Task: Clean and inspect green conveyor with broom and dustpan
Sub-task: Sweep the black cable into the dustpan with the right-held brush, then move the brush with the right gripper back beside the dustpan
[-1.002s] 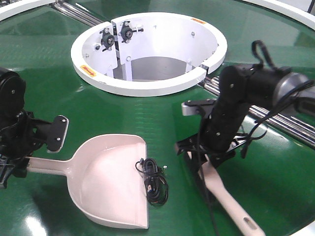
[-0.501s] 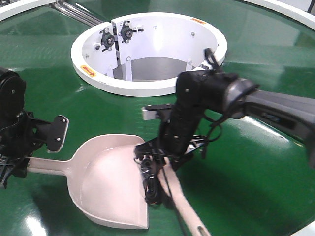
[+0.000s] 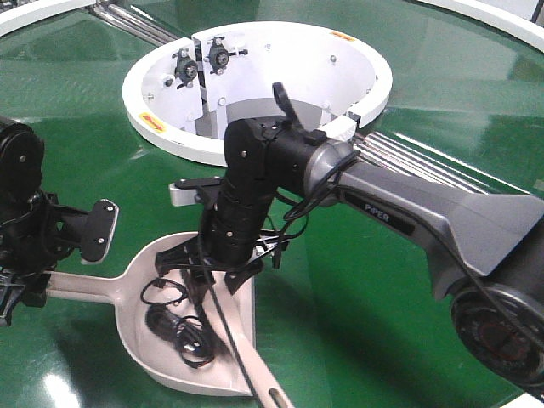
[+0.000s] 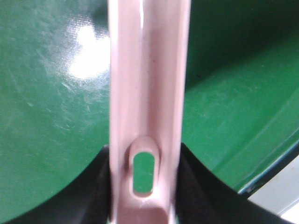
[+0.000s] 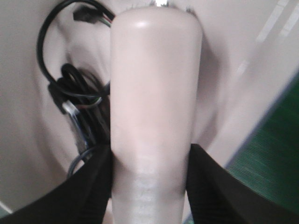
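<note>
The cream dustpan [image 3: 132,336] lies on the green conveyor [image 3: 365,331], mouth to the right. My left gripper [image 3: 25,293] is shut on its handle; the left wrist view shows the handle [image 4: 147,70] with its hang hole between the jaws of that gripper [image 4: 145,161]. My right gripper [image 3: 217,270] is shut on the cream broom, whose handle [image 3: 270,393] points to the bottom edge. The broom head [image 5: 154,93] stands over the pan's floor [image 5: 28,93], gripped by the right gripper [image 5: 152,161]. A tangled black cable [image 3: 178,327] lies inside the pan, left of the head [image 5: 70,88].
A white circular rim [image 3: 255,153] around a central opening stands behind the pan. Silver rollers [image 3: 408,166] cross the belt at the right, partly under my right arm [image 3: 425,212]. More rollers [image 3: 136,21] show at the top left.
My right arm has swung left with the broom, from right of the pan to over it. The black cable has moved from the pan's lip into the pan. The left arm has not moved.
</note>
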`<state>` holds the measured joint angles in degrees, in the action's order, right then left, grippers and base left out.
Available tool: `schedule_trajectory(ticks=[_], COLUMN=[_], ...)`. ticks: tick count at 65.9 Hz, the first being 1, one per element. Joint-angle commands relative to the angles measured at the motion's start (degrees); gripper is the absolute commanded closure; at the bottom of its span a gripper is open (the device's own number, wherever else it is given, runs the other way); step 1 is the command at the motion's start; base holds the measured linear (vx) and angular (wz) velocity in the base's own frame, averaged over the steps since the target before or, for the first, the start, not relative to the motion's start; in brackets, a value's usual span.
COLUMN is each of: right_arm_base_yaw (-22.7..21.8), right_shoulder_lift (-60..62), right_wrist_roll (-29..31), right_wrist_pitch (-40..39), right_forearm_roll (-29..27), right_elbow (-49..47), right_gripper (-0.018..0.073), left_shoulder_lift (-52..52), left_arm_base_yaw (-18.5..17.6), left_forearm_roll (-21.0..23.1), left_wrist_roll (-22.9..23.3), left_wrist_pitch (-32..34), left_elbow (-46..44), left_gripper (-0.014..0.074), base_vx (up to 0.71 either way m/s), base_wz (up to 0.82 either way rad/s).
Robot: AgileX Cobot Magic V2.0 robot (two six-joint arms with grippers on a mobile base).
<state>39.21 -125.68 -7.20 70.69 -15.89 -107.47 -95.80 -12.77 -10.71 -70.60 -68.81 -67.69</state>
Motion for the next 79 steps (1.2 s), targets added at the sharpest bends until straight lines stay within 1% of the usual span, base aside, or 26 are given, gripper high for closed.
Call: schedule_trajectory(ticks=[1, 18, 26, 33, 41, 57, 69, 79], right_arm_base_yaw=[0.0, -0.3, -1.1, -2.4, -5.1, -13.3, -18.9, -22.2], right_shoulder_lift=[3.3, 4.8, 6.9, 9.4, 13.0, 20.6, 24.4, 25.1], right_wrist_roll=[-0.4, -1.1, -1.1, -1.1, -1.1, 0.0, 0.3, 2.8], right_wrist_pitch=[2.7, 2.7, 2.7, 2.7, 2.7, 2.7, 2.7, 2.7], right_forearm_roll=[-1.5, 0.0, 0.0, 1.5, 2.8, 7.0, 10.4, 10.3], right_elbow=[-2.3, -2.3, -2.0, -1.3, 2.4, 14.7, 21.5, 25.2], right_gripper=[0.0565, 0.0565, 0.0565, 0.0565, 0.0565, 0.0565, 0.0565, 0.0565], left_shoulder_lift=[2.0, 2.0, 2.0, 2.0, 2.0, 2.0, 2.0, 2.0], left_arm_base_yaw=[-0.7, -0.7, -0.7, -0.7, -0.7, -0.7, -0.7, -0.7], left_forearm_roll=[0.7, 0.7, 0.7, 0.7, 0.7, 0.7, 0.7, 0.7], left_wrist_roll=[-1.2, -1.2, -1.2, -1.2, -1.2, -1.2, -1.2, -1.2], left_wrist_pitch=[-0.8, -0.8, -0.8, -0.8, -0.8, -0.9, -0.9, -1.0], left_elbow=[-1.4, -1.4, -1.4, -1.4, -1.4, -1.4, -1.4, -1.4], left_gripper=[0.0619, 0.0619, 0.0619, 0.0619, 0.0619, 0.0619, 0.0619, 0.0619], base_vx=[0.00, 0.00, 0.00, 0.00, 0.00, 0.00, 0.00, 0.00], base_wz=[0.00, 0.00, 0.00, 0.00, 0.00, 0.00, 0.00, 0.00])
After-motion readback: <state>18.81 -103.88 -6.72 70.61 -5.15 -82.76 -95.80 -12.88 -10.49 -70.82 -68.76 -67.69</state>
